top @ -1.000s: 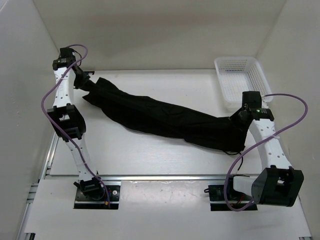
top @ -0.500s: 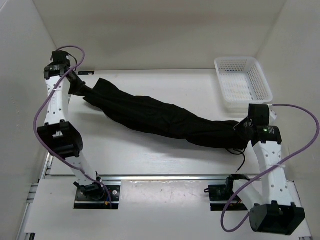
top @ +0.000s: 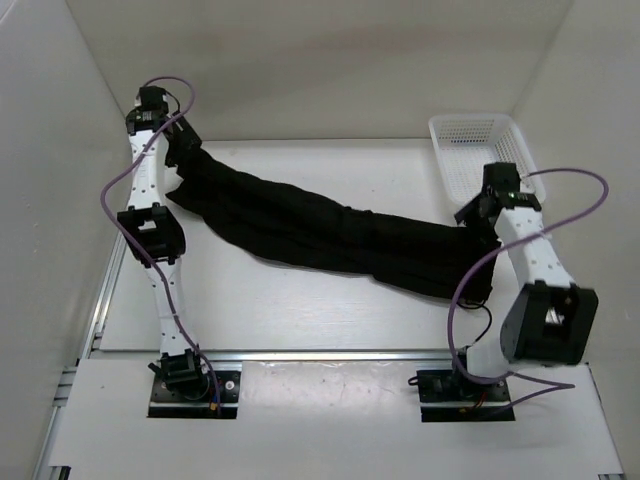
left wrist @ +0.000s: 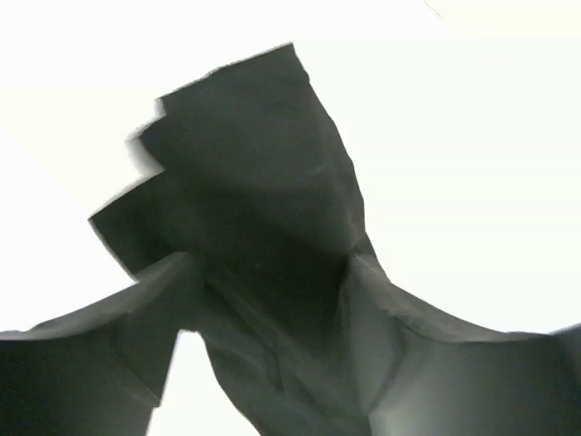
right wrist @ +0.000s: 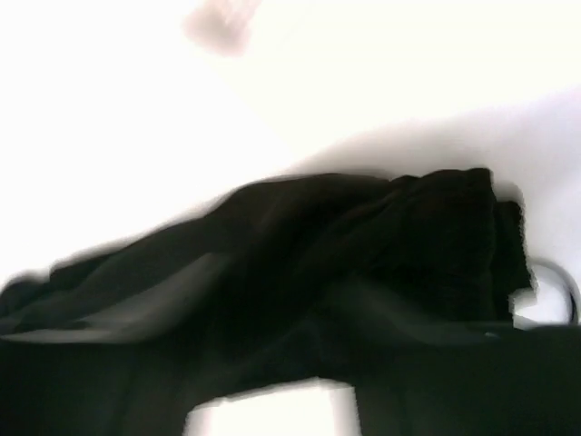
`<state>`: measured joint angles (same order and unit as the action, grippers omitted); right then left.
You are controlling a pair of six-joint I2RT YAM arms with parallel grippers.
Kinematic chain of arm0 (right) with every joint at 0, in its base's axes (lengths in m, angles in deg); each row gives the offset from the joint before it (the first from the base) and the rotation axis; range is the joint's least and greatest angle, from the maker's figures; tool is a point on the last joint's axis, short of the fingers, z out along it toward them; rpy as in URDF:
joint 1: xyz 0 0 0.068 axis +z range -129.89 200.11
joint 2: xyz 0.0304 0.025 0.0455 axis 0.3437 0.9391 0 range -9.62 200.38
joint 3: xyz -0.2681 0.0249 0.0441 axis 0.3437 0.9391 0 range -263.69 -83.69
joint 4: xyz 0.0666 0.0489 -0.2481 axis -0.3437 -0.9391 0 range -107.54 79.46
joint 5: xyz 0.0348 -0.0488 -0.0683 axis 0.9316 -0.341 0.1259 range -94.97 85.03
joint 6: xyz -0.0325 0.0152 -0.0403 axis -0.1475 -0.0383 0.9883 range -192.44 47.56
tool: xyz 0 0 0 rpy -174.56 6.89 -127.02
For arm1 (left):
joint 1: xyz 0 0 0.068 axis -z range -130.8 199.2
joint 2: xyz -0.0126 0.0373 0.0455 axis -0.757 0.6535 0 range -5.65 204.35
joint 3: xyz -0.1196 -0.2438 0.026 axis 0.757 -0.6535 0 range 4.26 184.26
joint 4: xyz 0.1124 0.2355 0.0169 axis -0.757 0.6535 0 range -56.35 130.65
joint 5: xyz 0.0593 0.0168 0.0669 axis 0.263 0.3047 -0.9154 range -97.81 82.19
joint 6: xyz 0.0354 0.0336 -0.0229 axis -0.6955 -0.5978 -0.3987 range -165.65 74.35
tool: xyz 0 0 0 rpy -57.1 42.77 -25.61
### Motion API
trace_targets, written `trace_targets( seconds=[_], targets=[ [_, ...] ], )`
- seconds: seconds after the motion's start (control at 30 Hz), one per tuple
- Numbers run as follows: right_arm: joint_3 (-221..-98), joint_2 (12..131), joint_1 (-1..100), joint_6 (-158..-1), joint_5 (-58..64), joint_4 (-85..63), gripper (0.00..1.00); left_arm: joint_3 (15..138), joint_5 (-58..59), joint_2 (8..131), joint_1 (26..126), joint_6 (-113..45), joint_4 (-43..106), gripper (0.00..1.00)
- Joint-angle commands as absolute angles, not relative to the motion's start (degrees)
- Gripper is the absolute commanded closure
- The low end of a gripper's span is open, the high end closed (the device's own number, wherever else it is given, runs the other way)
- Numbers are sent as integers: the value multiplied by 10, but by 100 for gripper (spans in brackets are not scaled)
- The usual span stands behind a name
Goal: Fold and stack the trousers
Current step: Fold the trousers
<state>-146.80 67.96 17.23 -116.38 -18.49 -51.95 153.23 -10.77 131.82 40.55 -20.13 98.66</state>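
letting go of the trousers (top: pixel 330 235) stretched between my two grippers, i have my left gripper (top: pixel 178 152) opening at one end at the far left corner of the table (top: pixel 300 310). my right gripper (top: pixel 476 214) is opening at the other end, just beside the white mesh basket (top: pixel 480 150). the black cloth runs as a long wrinkled band slanting from far left to near right. my right wrist view is blurred, all dark bunched fabric.
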Motion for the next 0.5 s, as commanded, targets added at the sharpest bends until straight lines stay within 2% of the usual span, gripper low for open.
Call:
trace_targets(
  seconds=[0.0, 0.03, 0.1, 0.23, 0.27, 0.33, 0.37, 0.4, 0.47],
  targets=[
    [-1561, 743, 163, -1161, -242, -509, 32, 1595, -111, 1322, 390, -198, 975, 10],
    [-1567, 743, 168, -1161, -242, -509, 22, 1574, -111, 1305, 390, -193, 963, 0],
    [-1554, 712, 169, -1149, -249, -500, 2, 1483, -105, 1241, 390, -193, 913, 0],
    [-1511, 655, 169, -1136, -271, -511, 0, 1432, -117, 1186, 390, -208, 903, 0],
    [-1493, 629, 169, -1129, -278, -511, 0, 1425, -117, 1177, 390, -216, 903, 3],
    [-1474, 586, 169, -1123, -290, -523, 12, 1394, -128, 1148, 390, -223, 903, 30],
    [-1456, 573, 169, -1116, -290, -523, 20, 1367, -133, 1139, 390, -223, 903, 53],
    [-1446, 560, 169, -1111, -290, -528, 41, 1352, -133, 1132, 390, -223, 903, 90],
    [-1417, 527, 169, -1111, -284, -535, 64, 1320, -125, 1120, 390, -235, 903, 90]
  ],
)
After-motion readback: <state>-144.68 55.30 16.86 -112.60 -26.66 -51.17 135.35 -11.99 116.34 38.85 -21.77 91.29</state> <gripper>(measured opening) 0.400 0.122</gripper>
